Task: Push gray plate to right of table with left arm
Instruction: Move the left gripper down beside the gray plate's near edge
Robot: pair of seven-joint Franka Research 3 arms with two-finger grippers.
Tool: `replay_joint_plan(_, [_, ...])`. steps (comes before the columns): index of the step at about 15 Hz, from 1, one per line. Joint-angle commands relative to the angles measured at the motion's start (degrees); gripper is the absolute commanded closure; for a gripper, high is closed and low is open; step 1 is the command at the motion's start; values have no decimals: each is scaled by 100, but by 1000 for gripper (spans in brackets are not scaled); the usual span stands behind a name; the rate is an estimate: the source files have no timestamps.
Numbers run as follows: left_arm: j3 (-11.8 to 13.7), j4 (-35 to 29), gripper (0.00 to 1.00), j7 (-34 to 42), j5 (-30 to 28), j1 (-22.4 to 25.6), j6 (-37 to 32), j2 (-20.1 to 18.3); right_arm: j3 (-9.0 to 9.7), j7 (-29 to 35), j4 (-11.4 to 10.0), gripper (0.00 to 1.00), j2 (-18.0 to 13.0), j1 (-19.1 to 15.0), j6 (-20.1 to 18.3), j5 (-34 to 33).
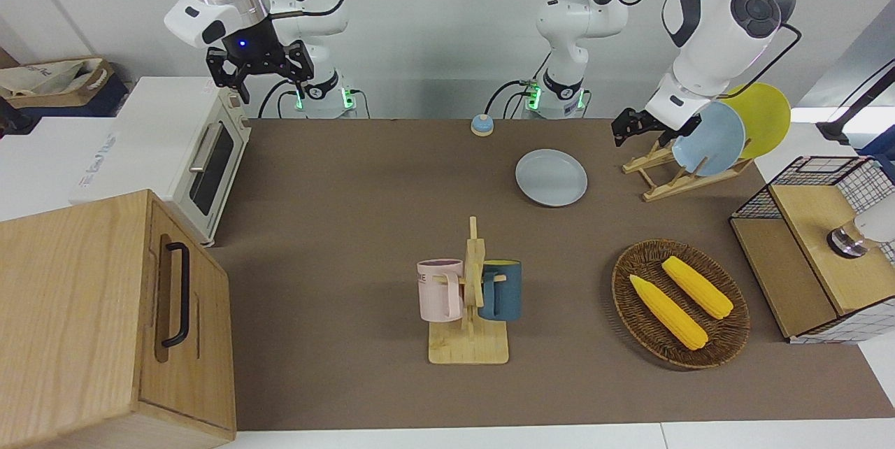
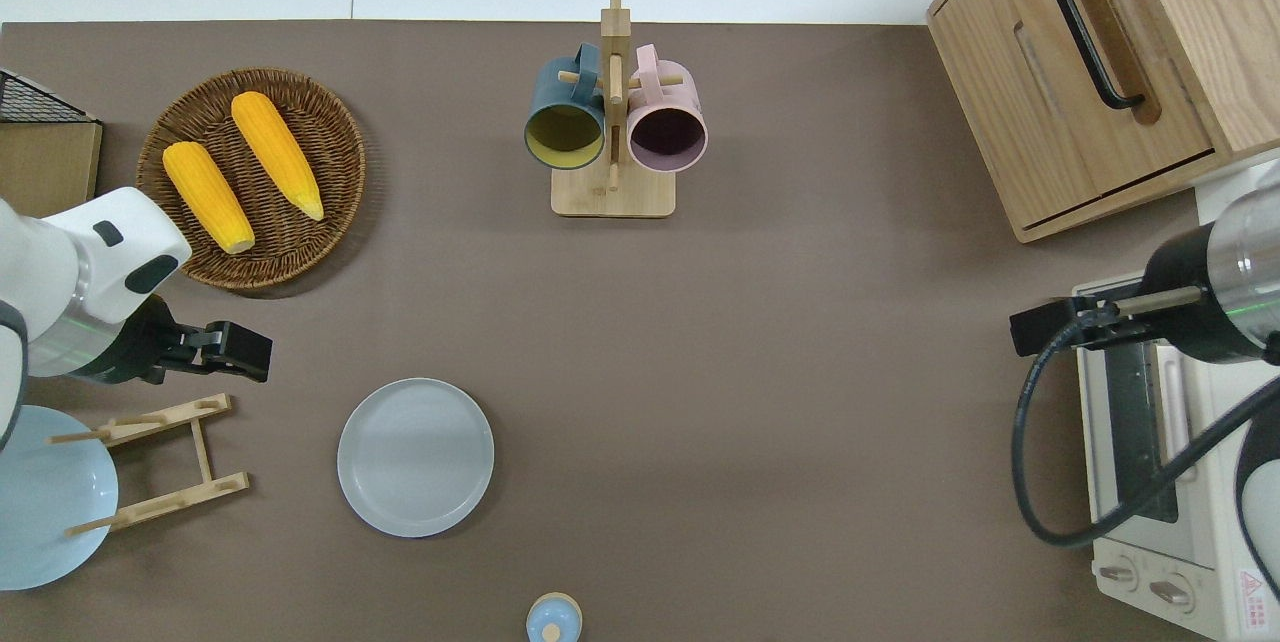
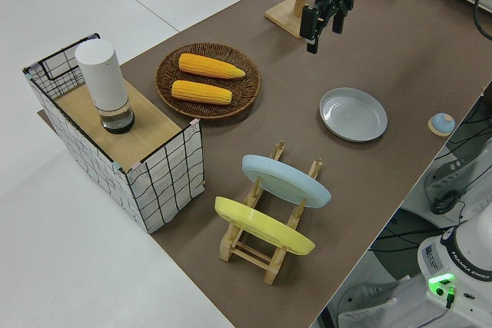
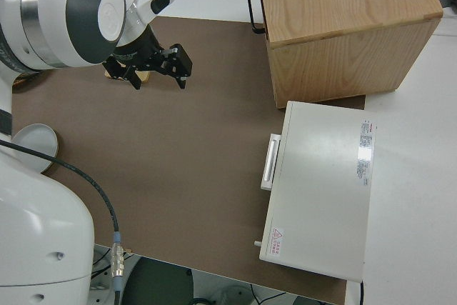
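Overhead view: left hand (image 2: 235,347), fingers apart, hovers off the gray plate (image 2: 415,456); a high sweep could miss its low rim

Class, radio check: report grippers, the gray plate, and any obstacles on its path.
Left gripper open, in the air beside the wooden rack, clear of the gray plate. Right arm parked, gripper open. Plate flat on the table; bare tabletop toward the right arm's end.

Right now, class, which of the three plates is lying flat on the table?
The gray plate. It lies flat on the brown table, while the sky-blue plate and the yellow plate lean in the wooden rack.
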Motion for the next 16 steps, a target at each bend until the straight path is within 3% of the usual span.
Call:
replay_joint_plan(1, [25,-844,0,-143,14,-68,605,-387,76,-1,22,17,-36,-117,-71,59])
replay_joint_plan(5, [16,-1285,0,-293,14,-156,975,-450,85,-1,22,17,-36,-117,-71,59])
replay_joint_plan(16, [-247,-3393,0,-644,14,-156,3031,-1100,85,-1,22,17,-36,-117,-80,59])
